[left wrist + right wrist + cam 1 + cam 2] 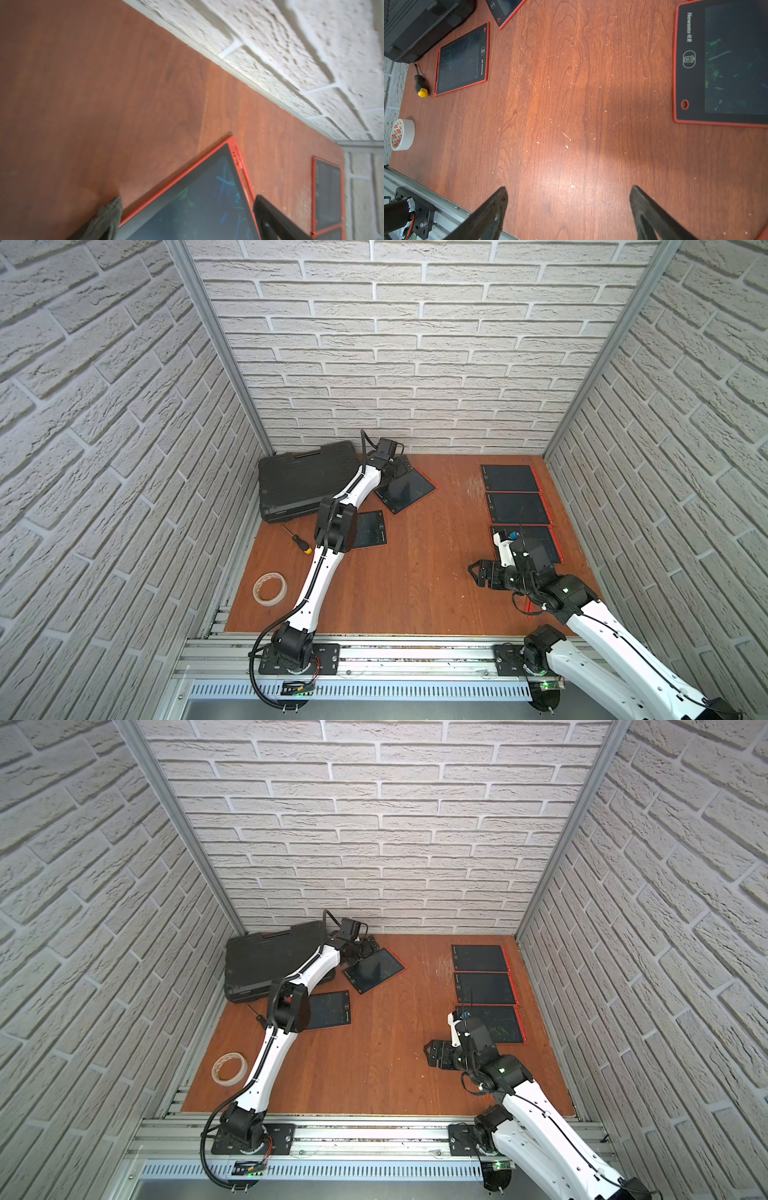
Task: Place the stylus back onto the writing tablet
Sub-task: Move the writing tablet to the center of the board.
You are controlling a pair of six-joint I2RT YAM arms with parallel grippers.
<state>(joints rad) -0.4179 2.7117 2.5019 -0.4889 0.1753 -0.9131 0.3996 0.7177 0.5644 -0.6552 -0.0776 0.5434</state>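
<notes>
Plastic, slim and light is how a stylus of this kind should handle: stiff, a little slick, apt to roll, and best pinched across the middle of its shaft so that it can be laid flat into its groove. No loose stylus can be picked out in any view, though. A red strip (pixel 246 178) along one short edge of the angled writing tablet (pixel 409 488) may be the stylus already seated or only the frame, and the blurred wrist view does not settle it. The left gripper (pixel 187 198) hangs low over that tablet's far corner close to the back wall, its jaws spread wide on either side of the corner and pinching nothing. The right gripper (pixel 569 188) hovers over bare wood, jaws likewise spread and empty, just beside the nearest of three tablets (pixel 517 508) laid in a row along the right side. A fifth tablet (pixel 372 529) lies partly under the left arm. The bench (pixel 415 572) is smooth, scratched reddish wood, flat and hard, so a dropped stylus would probably roll. A black tool case (pixel 299 481), a screwdriver (pixel 297 540) and a tape roll (pixel 270 589) crowd the left side, and white brick-pattern walls (pixel 374 344) close in on three sides.
</notes>
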